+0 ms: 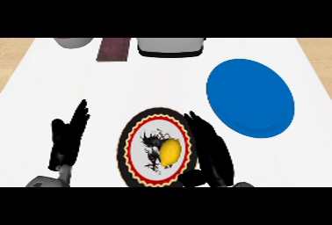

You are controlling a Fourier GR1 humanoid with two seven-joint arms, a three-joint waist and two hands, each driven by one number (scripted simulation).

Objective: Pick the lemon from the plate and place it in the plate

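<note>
Lying on the right half of the round white plate with a red-and-black scalloped rim (139, 149), low in the frame's centre, the yellow lemon (171, 151) is free of both hands. The right robot hand (214, 158) sits just beside that plate's right rim, fingers stretched out and holding nothing. The left robot hand (66, 140) rests at lower left, fingers straight and up, empty. A plain blue round plate (250, 97) lies on the white counter (97, 88) at upper right, apart from the patterned one.
</note>
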